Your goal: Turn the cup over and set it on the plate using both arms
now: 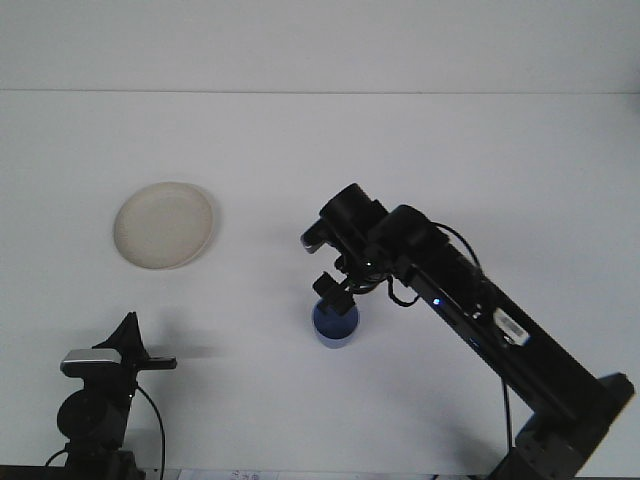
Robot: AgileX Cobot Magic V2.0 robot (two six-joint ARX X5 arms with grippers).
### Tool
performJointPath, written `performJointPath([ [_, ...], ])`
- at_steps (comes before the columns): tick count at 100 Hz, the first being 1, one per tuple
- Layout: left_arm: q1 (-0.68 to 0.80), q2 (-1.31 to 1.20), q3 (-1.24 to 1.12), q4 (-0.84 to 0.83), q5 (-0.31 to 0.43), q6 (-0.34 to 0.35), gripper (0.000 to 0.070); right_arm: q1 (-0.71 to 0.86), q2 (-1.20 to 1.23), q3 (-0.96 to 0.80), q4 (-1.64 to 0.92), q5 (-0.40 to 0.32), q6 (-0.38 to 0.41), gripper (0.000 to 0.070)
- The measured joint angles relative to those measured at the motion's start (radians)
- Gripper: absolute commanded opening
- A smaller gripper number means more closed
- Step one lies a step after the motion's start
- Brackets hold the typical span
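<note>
L end effector [128, 345]: near edge of white desk [480, 160], approx. 7 o'clock; finger state cannot be determined. Small blue plastic cup [335, 324]: upright on desk, centre, opening up. R end effector [334, 291]: directly above cup's far rim; grip/contact indeterminate. Round white plate [163, 225]: approx. 10 o'clock from cup, well apart.
</note>
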Motion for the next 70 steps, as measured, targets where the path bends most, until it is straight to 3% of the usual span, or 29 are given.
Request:
performJointPath([
  [22,0.000,0.000,0.000,0.000,0.000,0.000,0.0016,-0.010,-0.263,0.026,0.006,0.066,-0.013,0.0480],
  [31,0.000,0.000,0.000,0.000,0.000,0.000,0.0016,-0.011,-0.411,-0.046,0.067,0.098,-0.008,0.0480],
  [70,0.000,0.000,0.000,0.000,0.000,0.000,0.0016,-0.010,-1.144,-0.833,0.562,0.317,0.080,0.0480],
])
